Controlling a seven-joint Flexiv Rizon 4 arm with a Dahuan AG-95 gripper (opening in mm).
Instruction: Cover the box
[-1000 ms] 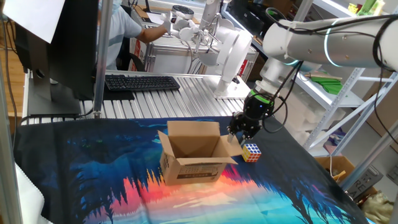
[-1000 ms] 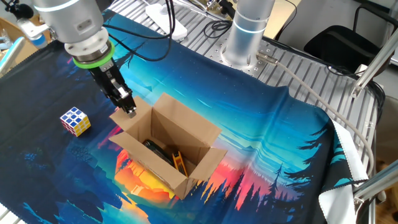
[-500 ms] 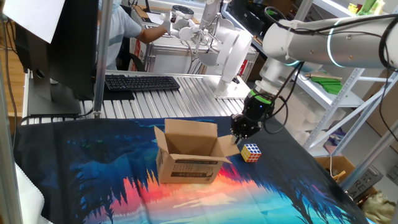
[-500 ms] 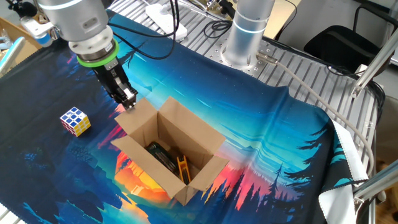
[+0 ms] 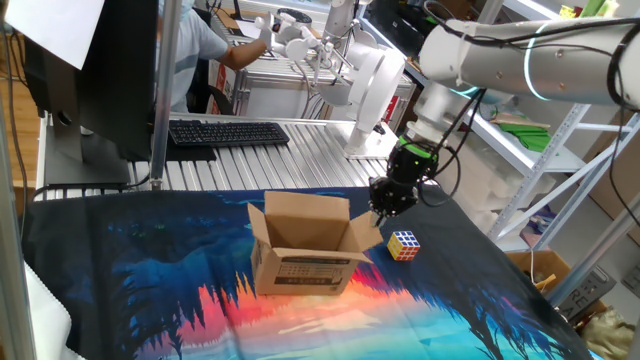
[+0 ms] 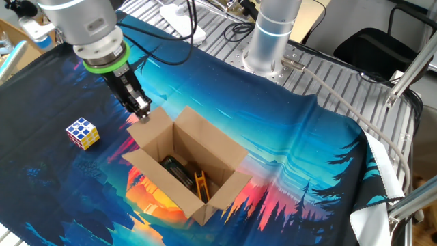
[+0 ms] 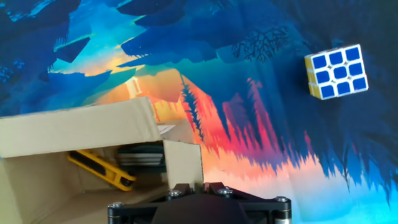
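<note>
The brown cardboard box (image 5: 305,265) stands open on the printed cloth, with dark text on its near side. It also shows in the other fixed view (image 6: 179,147) and in the hand view (image 7: 81,134). My gripper (image 5: 384,209) is at the box's cube-side edge, shut on the outward-leaning side flap (image 7: 183,160); it also shows in the other fixed view (image 6: 143,113) and in the hand view (image 7: 194,185). Inside the box lie a yellow tool (image 7: 102,169) and a dark object. The other flaps stand open.
A Rubik's cube (image 5: 403,244) sits on the cloth just beside the gripper, also seen in the other fixed view (image 6: 82,132) and the hand view (image 7: 336,71). A keyboard (image 5: 228,132) and a white robot base (image 6: 270,37) stand behind the cloth.
The box has slid and turned a little away from the cube. The gripper has closed on the side flap. The gripper has risen slightly.
</note>
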